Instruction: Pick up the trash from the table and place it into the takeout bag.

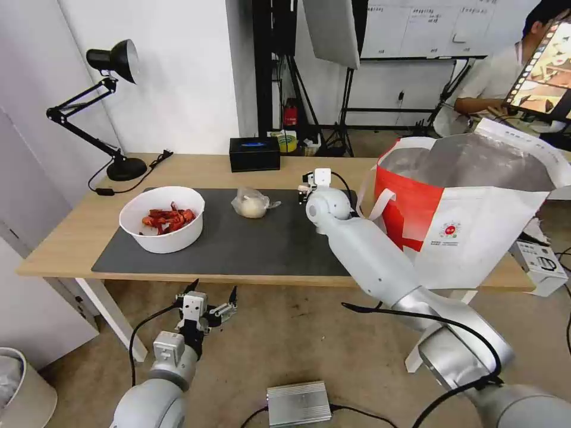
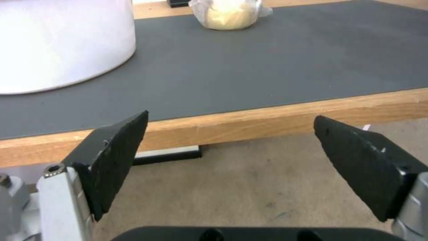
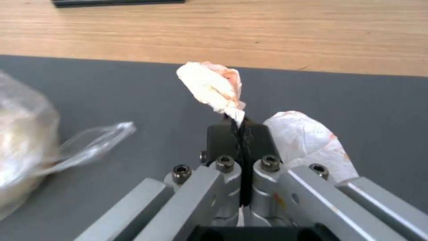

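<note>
**One tissue pinched, two items left on the mat**

From my remote seat I count, left to right: one black desk lamp point(image 1: 113, 65) with a jointed arm and round base; one round white bowl point(image 1: 162, 219), smooth-walled, holding a heap of red shells; one clear crinkled bag point(image 1: 253, 204) knotted around a pale, doughy lump; one black box point(image 1: 254, 153) behind it at the table's far edge; then one big white-and-red takeout bag point(image 1: 476, 208), its silver foil lining gaping open, at the right end of the light-wood table point(image 1: 65, 238). Bowl and clear bag both sit on the single dark grey mat point(image 1: 238, 249), well apart.

My left gripper point(image 1: 213, 292) hangs below the table's front edge, over the floor, its two black rubber pads spread wide with nothing between them.

My right gripper point(image 3: 240, 125) is over the mat between the clear bag and the takeout bag, its two fingers clenched on a twisted corner of one crumpled white tissue point(image 3: 214, 87), stained orange-pink, with a second wad of it bulging just beside the fingers.
</note>
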Tool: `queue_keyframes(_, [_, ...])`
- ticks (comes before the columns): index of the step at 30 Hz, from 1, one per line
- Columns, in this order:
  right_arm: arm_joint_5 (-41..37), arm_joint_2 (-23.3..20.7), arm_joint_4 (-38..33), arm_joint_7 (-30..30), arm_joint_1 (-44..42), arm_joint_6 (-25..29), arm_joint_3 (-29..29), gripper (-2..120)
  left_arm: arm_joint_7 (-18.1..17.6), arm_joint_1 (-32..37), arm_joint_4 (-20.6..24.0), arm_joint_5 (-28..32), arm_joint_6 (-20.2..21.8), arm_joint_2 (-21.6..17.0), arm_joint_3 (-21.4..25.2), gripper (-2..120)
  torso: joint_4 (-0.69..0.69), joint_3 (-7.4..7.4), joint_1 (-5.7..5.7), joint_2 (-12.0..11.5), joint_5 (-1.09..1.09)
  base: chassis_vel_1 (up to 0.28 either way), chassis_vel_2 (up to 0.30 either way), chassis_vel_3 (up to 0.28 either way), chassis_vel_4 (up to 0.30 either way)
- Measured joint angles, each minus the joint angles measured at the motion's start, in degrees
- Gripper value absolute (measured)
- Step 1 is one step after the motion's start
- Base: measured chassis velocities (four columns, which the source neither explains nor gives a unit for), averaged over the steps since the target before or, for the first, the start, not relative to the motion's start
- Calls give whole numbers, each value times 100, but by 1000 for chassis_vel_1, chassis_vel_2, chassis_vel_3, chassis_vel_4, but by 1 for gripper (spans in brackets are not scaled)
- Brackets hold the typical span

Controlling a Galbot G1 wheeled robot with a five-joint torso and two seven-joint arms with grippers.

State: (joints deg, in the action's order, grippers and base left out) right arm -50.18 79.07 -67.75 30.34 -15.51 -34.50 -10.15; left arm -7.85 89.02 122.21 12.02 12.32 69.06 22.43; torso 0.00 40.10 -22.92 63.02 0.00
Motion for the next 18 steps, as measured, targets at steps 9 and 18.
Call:
queue_keyframes(9, [-41, -337, -934, -58, -472, -26, -61, 0, -1, 46, 52, 18, -43, 2, 62, 100, 0, 0, 0, 0, 0, 0, 0, 0, 0])
queue_keyframes(18, [114, -824, -2043, -210, -830, 66, -18, 0, -5, 80, 107, 16, -48, 0, 107, 100, 0, 0, 0, 0, 0, 0, 0, 0, 0])
